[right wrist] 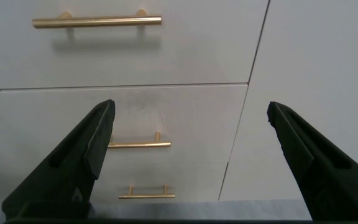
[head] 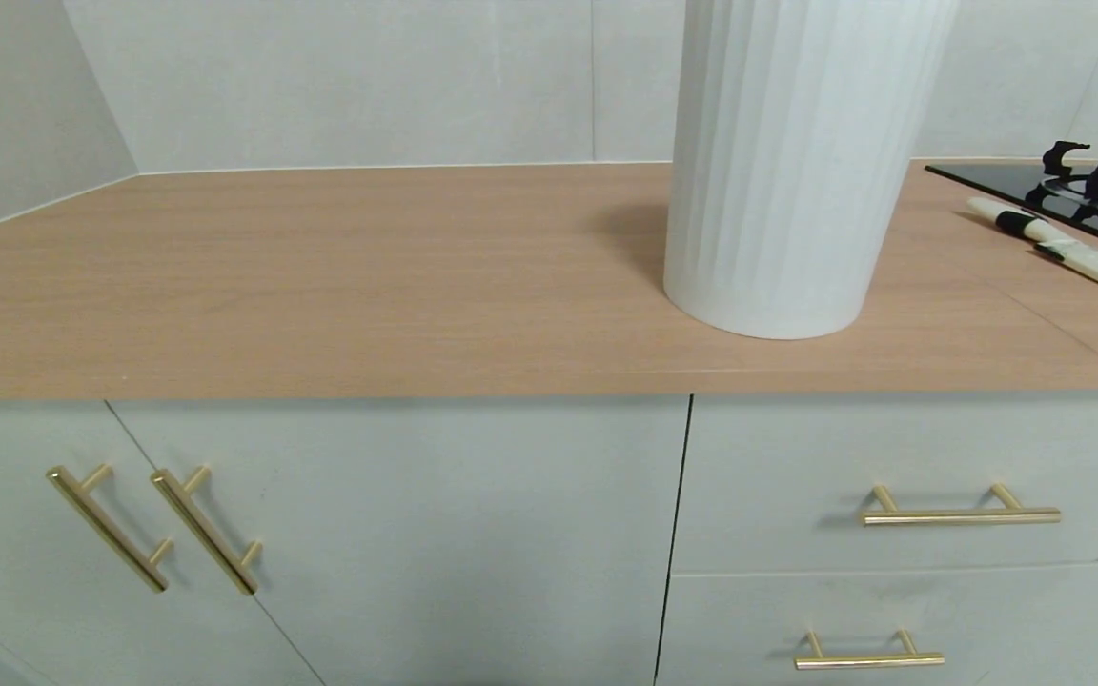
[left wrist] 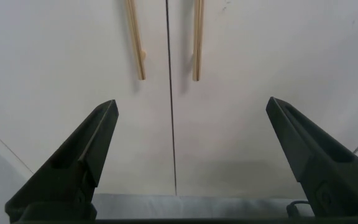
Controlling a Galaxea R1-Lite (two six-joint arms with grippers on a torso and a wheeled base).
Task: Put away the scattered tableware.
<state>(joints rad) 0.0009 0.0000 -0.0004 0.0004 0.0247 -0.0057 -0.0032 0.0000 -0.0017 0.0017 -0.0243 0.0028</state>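
Up on the bench (head: pixel 320 286), at the robot's right, lie the utensils (head: pixel 1064 250): long cream pieces with black bands, flat on the wood and slanting toward the right edge of the head view. They sit just beside the near edge of the black hob (head: pixel 987 176), which carries a dark burner grate (head: pixel 1097 179). A tall ribbed white container (head: pixel 778 171) stands upright on the bench between the centre and the utensils, apart from them; its top is cut off by the frame.

Left pincer (left wrist: pixel 191 104): jaws spread wide, nothing between them, pointed at the pale cabinet doors (left wrist: pixel 73 93). Two gold door handles (left wrist: pixel 138 43) flank the seam between the doors. Right pincer (right wrist: pixel 190 106): likewise spread wide and holding nothing, pointed at the drawers (right wrist: pixel 166 56), with three gold bar handles (right wrist: pixel 97 22) one below another.

Both pincers face cabinet fronts, while the utensils rest on the bench top, so the tableware is well apart from either. The right pincer is on the utensils' side.

Head view gives the bench top, container, hob and utensils, plus the doors on the left and the drawers on the right. Wrist views give the jaws themselves and the cabinet faces close up.
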